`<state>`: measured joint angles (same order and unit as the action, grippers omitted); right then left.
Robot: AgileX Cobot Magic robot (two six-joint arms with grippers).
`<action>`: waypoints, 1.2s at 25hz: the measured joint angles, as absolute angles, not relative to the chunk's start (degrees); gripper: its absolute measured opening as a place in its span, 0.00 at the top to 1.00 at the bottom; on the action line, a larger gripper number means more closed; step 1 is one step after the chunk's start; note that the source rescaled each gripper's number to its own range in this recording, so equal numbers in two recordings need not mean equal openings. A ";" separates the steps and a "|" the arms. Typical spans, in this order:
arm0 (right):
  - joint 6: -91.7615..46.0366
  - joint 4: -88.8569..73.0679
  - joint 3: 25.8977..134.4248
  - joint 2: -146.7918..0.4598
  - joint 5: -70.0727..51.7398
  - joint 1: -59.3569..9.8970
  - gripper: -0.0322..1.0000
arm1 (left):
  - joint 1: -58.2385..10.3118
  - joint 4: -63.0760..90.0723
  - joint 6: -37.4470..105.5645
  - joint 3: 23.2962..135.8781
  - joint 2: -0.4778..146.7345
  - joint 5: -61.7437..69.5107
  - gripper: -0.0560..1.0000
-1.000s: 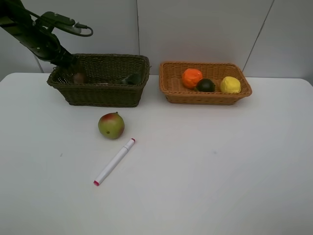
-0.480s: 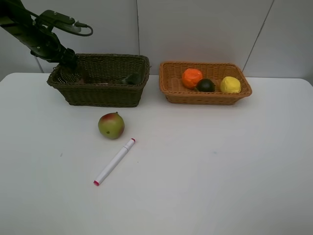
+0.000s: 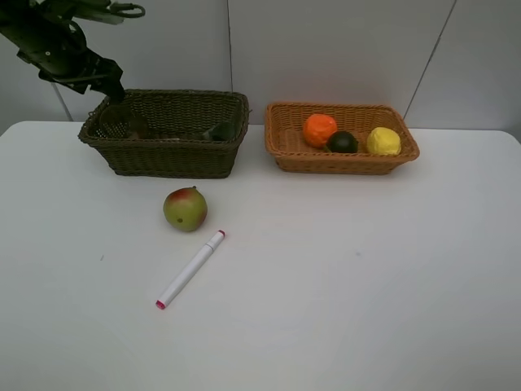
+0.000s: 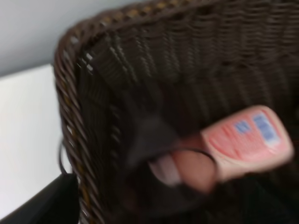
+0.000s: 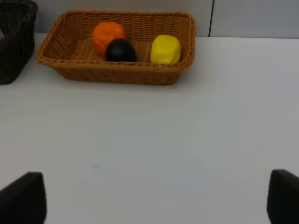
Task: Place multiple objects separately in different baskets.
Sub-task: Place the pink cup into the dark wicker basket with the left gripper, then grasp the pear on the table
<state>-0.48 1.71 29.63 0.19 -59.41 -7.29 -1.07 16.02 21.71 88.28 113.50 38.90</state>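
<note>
The dark olive-brown basket stands back left, the orange-tan basket back right. My left gripper hovers open above the dark basket's left end, holding nothing; both fingertips show in the left wrist view. Below it, inside the dark basket, lie the pink bottle and the translucent mauve cup. A dark green bottle also lies in there. The orange, dark round fruit and lemon sit in the tan basket. The mango and white marker lie on the table. My right gripper is wide open over bare table.
A white table carries everything, with a pale wall right behind the baskets. A narrow gap separates the two baskets. The dark basket's corner shows in the right wrist view.
My left gripper has lifted up and out of the dark basket's left end, leaving the pink bottle inside. Nothing else has moved.
</note>
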 joint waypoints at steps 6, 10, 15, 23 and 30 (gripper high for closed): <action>-0.48 1.71 29.63 0.19 -59.41 -7.29 0.00 | -1.07 21.40 18.86 88.32 110.65 53.27 0.08; -0.48 1.71 29.63 0.19 -59.41 -7.29 0.00 | -2.14 23.84 16.88 88.32 110.20 62.11 0.08; -0.48 1.71 29.63 0.19 -59.41 -7.29 0.00 | -7.49 24.23 13.89 88.32 110.03 67.37 0.08; -0.48 1.71 29.63 0.19 -59.41 -7.29 0.00 | -21.62 16.84 5.42 88.32 110.03 65.19 0.08; -0.48 1.71 29.63 0.19 -59.41 -7.29 0.00 | -28.84 4.64 -6.81 88.32 110.39 62.17 0.08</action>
